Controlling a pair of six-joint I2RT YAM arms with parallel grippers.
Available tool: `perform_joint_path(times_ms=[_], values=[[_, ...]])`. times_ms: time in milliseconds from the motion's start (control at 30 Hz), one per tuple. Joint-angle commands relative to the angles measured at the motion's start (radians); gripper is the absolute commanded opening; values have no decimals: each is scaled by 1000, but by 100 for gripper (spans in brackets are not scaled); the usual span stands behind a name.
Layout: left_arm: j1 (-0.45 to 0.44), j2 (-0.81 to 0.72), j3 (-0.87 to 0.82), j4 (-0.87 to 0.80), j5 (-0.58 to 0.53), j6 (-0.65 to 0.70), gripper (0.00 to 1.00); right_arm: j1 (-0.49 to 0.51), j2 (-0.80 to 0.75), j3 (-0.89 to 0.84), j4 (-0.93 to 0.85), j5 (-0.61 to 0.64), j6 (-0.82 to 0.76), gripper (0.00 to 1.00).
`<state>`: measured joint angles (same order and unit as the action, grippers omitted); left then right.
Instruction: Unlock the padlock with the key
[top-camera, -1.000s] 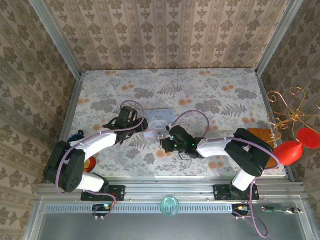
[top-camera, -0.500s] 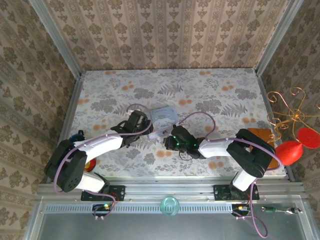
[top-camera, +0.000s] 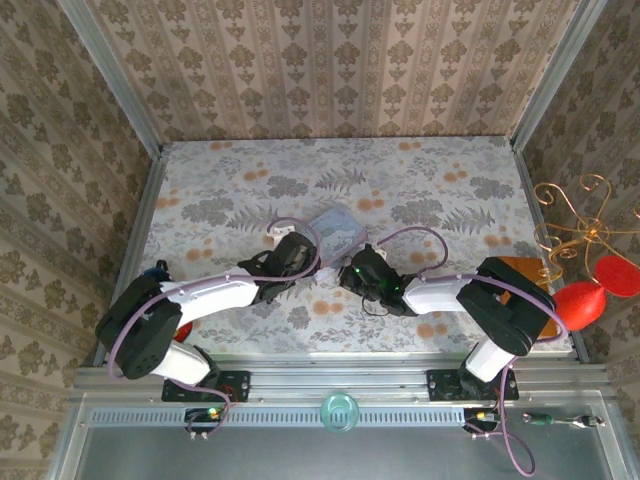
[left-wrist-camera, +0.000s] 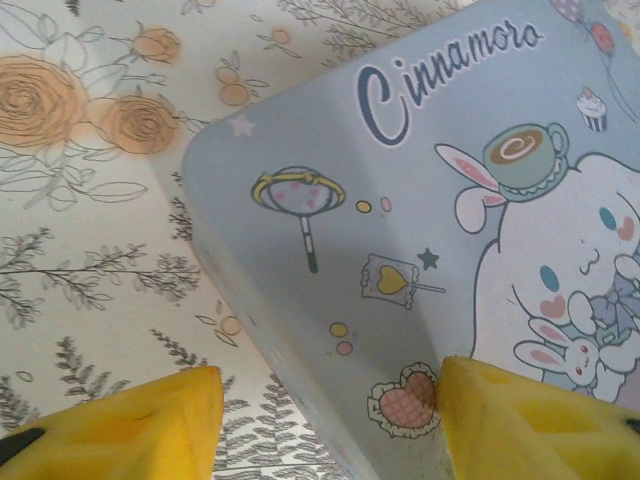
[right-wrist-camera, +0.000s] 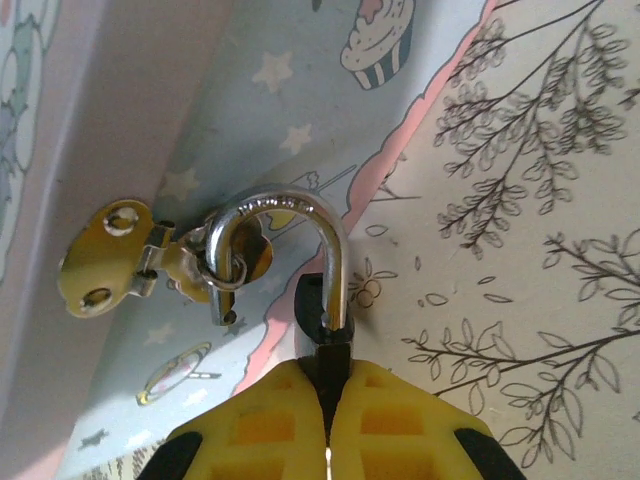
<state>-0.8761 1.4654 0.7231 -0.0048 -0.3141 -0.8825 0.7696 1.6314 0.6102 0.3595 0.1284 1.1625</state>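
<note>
The right pincer is pressed together on the dark body of the padlock, pinching it between its yellow fingers. The silvery shackle rises from the body and loops through the ring of a brass hasp fixed to the side of the pale blue Cinnamoroll box. The shackle's other leg ends free just beside the hasp. The padlock hangs at the box's near edge, over the floral bench.

The left pincer is spread, its fingers straddling a near corner of the box. One finger is over the bench and the other at the printed lid.

From above, both pincers meet at the near side of the box.
</note>
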Motion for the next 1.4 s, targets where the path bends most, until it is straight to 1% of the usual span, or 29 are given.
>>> perform_joint_path(times_ms=[0, 167, 300, 400, 533, 633, 700, 800, 933, 1167, 1233, 1300, 1367], values=[[-49, 78, -44, -195, 57, 5, 60, -11, -9, 41, -7, 65, 46, 1], [-74, 91, -36, -191, 50, -10, 60, -31, -4, 94, -86, 86, 29, 0], [-79, 102, -20, -207, 38, -3, 62, -22, -21, 187, -303, 191, -16, 0], [-79, 110, -3, -228, 33, 3, 62, -26, -10, 219, -366, 230, -34, 0], [-80, 108, 1, -224, 33, 5, 63, -32, 11, 216, -327, 215, -45, 0], [-84, 106, 1, -233, 32, 4, 63, -34, 7, 175, -245, 210, -43, 0], [-85, 100, -6, -234, 31, -1, 63, -40, 5, 168, -241, 205, -44, 0], [-85, 91, -15, -235, 26, -9, 63, -45, -7, 165, -258, 211, -63, 0], [-86, 86, -16, -241, 18, -9, 63, -43, -28, 174, -335, 267, -77, 0], [-86, 93, 6, -265, 9, -3, 64, -43, -5, 208, -422, 310, -146, 0], [-86, 88, 4, -264, 6, -4, 64, -50, -10, 188, -385, 302, -159, 0], [-83, 85, 1, -265, 3, -5, 64, -64, -21, 150, -302, 262, -159, 0], [-80, 82, -2, -261, 5, -1, 64, -79, -31, 145, -273, 223, -181, 0]])
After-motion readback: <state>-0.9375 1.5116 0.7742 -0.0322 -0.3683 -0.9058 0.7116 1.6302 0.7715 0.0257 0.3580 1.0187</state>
